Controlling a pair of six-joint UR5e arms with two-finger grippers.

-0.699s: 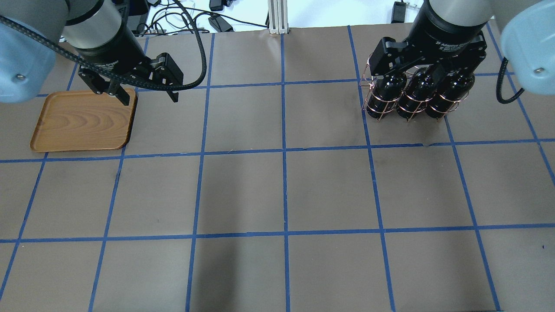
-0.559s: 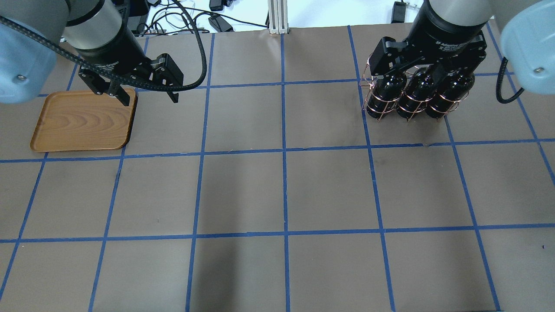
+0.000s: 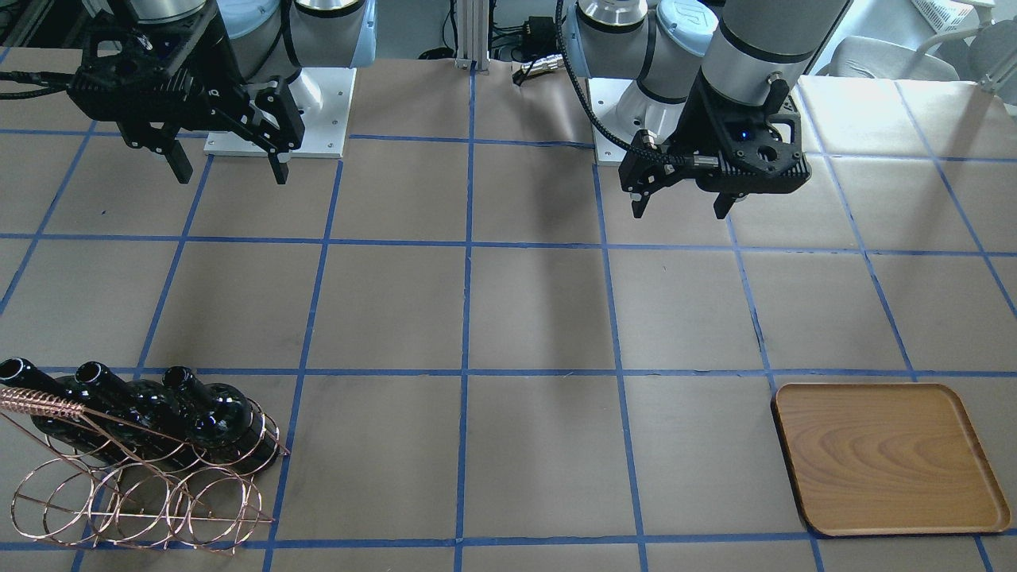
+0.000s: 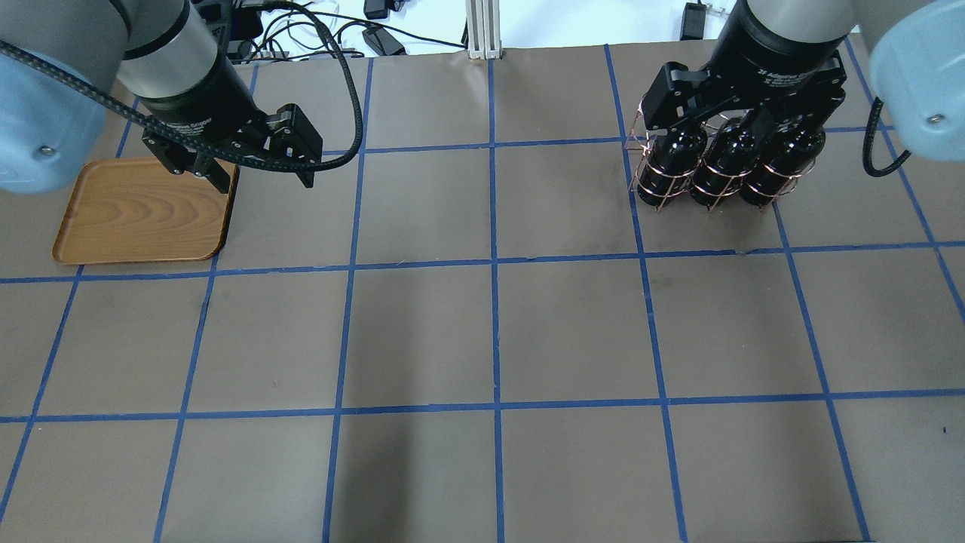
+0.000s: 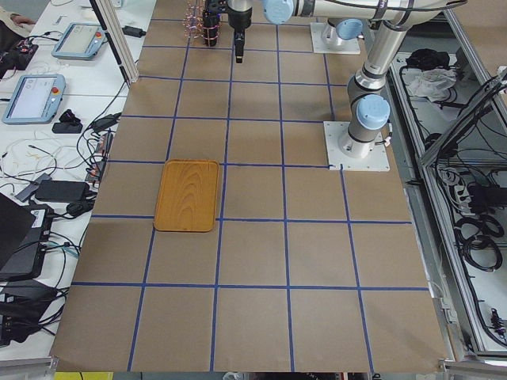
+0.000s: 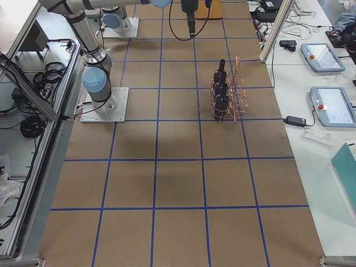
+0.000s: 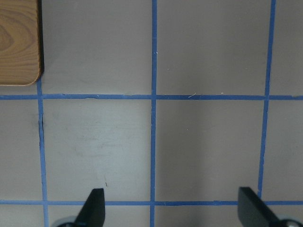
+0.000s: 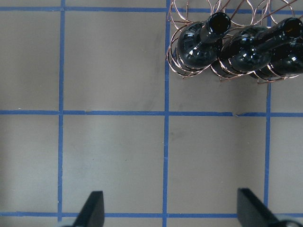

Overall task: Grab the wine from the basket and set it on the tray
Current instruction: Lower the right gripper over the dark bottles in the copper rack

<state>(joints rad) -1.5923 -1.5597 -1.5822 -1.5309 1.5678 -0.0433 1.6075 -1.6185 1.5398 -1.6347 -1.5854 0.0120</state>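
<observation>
Three glossy black wine bottles [image 3: 214, 421] stand in the copper wire basket [image 3: 135, 500] at the table's right side; they also show in the overhead view [image 4: 678, 162] and at the top right of the right wrist view [image 8: 196, 45]. My right gripper [image 3: 230, 176] is open and empty, held high above the table on the robot's side of the basket [image 8: 177, 59]. The wooden tray [image 4: 143, 211] lies empty at the left. My left gripper [image 4: 264, 181] is open and empty, in the air just right of the tray's near corner [image 7: 19, 42].
Brown paper with a blue tape grid covers the table [image 4: 490, 332]. Cables and a metal post [image 4: 482, 30] lie beyond its back edge. Operator tablets and cables [image 5: 47, 87] sit on a side bench.
My left gripper has shifted slightly right and toward the table's middle, still open. The right gripper, bottles, basket and tray have not moved.
</observation>
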